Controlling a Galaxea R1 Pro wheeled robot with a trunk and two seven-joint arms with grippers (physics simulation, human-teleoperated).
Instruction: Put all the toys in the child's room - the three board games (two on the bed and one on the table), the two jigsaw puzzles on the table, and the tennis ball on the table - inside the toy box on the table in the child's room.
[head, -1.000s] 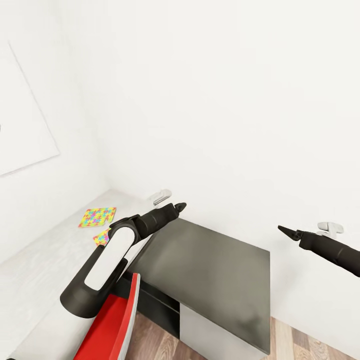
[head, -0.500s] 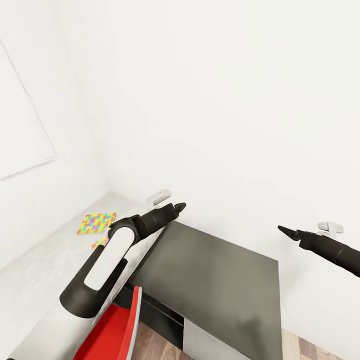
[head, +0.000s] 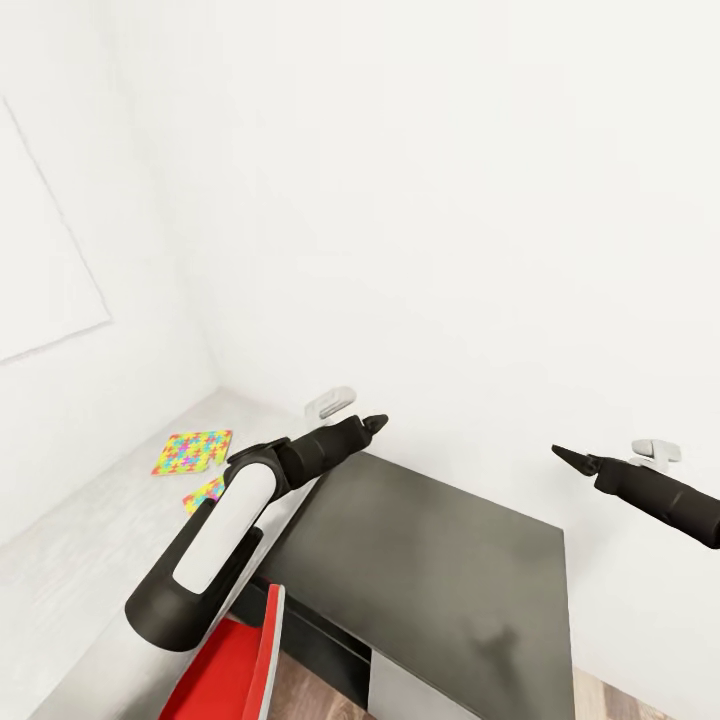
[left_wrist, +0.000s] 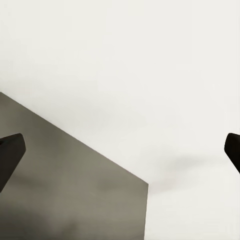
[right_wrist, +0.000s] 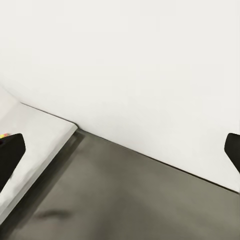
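Wall: a plain white wall (head: 450, 200) is standing close ahead of the robot.
Table: the long pale grey desk top (head: 90, 540) is running along the head view's left toward the corner.
Cabinet: a lower dark-topped cabinet (head: 440, 540) is sitting against the table's edge, under both arms.
Red object: a flat red panel with a pale edge (head: 235, 660) is showing at the head view's bottom; what it is cannot be told.
Jigsaw puzzles: two thin bright multicoloured squares are lying flat on the table, one (head: 193, 451) in plain sight, the other (head: 205, 493) half hidden by the left arm.
Left gripper (head: 372, 424): it is hanging empty above the cabinet's back edge, fingers spread wide in its wrist view.
Right gripper (head: 562, 456): it is hanging empty beside the wall, fingers likewise spread.
Risk: both grippers are pointing at the wall, so driving forward may be ramming them into it; the left elbow, hanging near the puzzles, may be sweeping them off while turning.
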